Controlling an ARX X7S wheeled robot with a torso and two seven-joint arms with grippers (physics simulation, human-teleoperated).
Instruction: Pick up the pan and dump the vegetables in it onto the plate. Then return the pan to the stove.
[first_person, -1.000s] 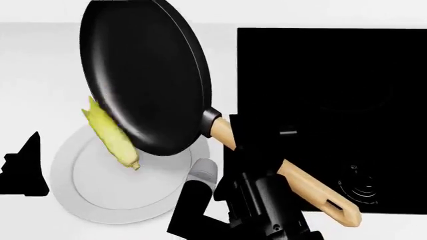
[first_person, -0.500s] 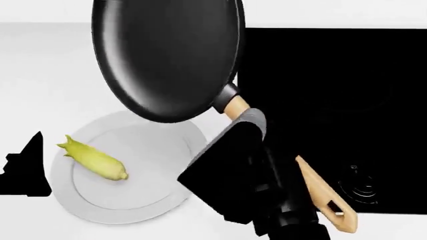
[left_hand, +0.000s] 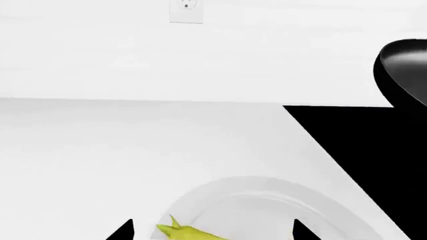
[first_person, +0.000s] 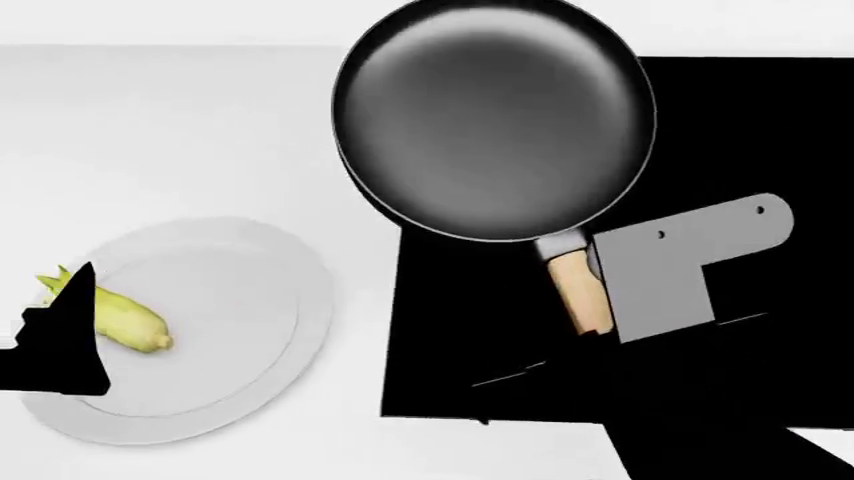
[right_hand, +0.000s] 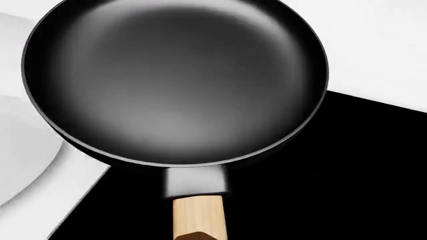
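The right arm reaches up from the near right of the head view, a grey angled bracket at its wrist, and the right gripper is closed on the light tan wooden handle of the round black non-stick frying pan. The pan is level, bowl upward and bare inside, with a soft grey sheen across its floor. It hangs just beyond the gripper, over the far left corner of the large glossy black glass cooktop, its far left rim overhanging the white counter. In the right wrist view the pan fills the picture, handle running toward the camera.

The ear of yellow corn with pale green husk leaves lies on the plain round white-grey plate, well to the left of the right gripper and clear of the pan. It lies on its side near the plate's left edge, husk end pointing away from the pan.

The left gripper shows only as a black silhouette beside the corn, covering part of the husk; I cannot tell whether it is apart or together. In the left wrist view two dark tips frame the corn, which is cut off at the picture's edge, as is the plate. The handle's far end is hidden behind the bracket and arm.
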